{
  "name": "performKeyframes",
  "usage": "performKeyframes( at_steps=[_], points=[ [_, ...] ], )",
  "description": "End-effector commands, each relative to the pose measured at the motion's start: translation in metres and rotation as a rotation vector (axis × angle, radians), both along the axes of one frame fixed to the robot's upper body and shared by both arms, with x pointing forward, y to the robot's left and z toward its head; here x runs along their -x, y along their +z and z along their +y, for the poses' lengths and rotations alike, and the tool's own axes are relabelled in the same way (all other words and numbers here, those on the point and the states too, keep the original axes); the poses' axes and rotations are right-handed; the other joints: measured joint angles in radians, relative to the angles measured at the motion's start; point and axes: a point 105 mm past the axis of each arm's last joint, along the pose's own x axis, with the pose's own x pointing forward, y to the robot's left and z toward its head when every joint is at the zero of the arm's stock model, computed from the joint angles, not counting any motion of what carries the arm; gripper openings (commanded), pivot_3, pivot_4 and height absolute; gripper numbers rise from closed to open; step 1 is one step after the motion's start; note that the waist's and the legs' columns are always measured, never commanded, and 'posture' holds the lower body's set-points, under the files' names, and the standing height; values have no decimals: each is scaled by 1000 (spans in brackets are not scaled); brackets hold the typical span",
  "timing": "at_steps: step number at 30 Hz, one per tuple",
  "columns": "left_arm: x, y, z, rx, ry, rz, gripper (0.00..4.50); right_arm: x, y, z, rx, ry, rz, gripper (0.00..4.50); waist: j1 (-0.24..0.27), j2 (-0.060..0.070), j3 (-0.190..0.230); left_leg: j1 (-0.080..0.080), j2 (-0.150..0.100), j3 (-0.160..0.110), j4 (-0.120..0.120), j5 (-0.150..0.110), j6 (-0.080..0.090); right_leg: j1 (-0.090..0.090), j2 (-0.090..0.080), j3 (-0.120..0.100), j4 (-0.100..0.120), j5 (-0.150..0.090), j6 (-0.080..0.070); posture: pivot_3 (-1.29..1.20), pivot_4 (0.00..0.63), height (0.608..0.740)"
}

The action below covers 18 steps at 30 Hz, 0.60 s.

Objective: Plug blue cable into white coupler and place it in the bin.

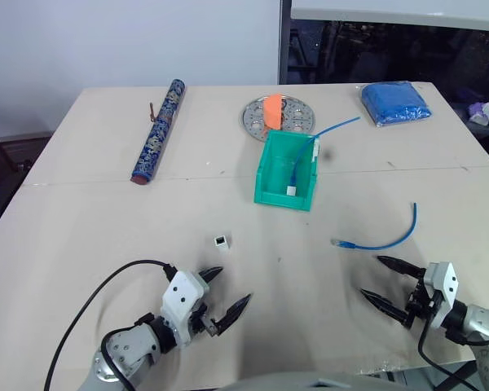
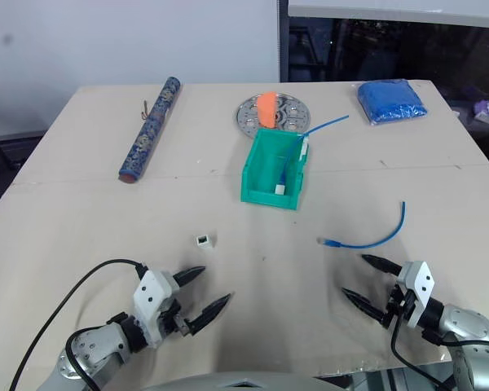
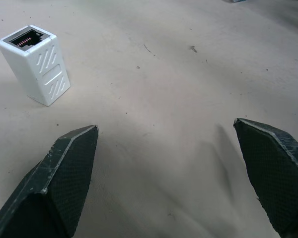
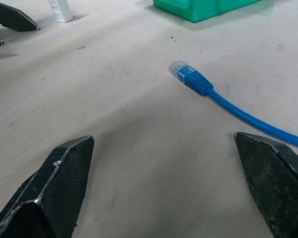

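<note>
The blue cable (image 1: 381,239) lies curved on the table at the right, its clear plug tip (image 4: 179,68) pointing left. The white coupler (image 1: 221,241) stands on the table left of centre, socket hole up (image 3: 34,63). The teal-green bin (image 1: 288,170) sits behind both, and a second blue cable with a white block lies in it. My left gripper (image 1: 231,292) is open just in front of the coupler, holding nothing. My right gripper (image 1: 370,281) is open in front of the blue cable, also empty.
A round perforated metal plate (image 1: 289,115) with an orange piece sits behind the bin. A blue patterned roll (image 1: 158,130) lies at the back left, a blue folded cloth (image 1: 394,103) at the back right. The table's near edge runs close beneath both grippers.
</note>
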Motion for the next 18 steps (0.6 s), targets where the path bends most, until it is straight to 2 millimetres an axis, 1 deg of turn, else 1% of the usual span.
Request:
performKeyframes(
  at_steps=[1,18],
  points=[
    [3,-5,5,-31,24,34,4500,0,6,-5,8,-2,-27,4480,0,0,0,0,0,0,0,0,0,0,0,0,0,0,0,0,150,740],
    [4,-1,2,-34,9,42,4500,-2,6,-5,11,13,-28,4480,0,-1,1,0,0,0,0,0,0,0,0,0,0,0,0,0,150,740]
  ],
)
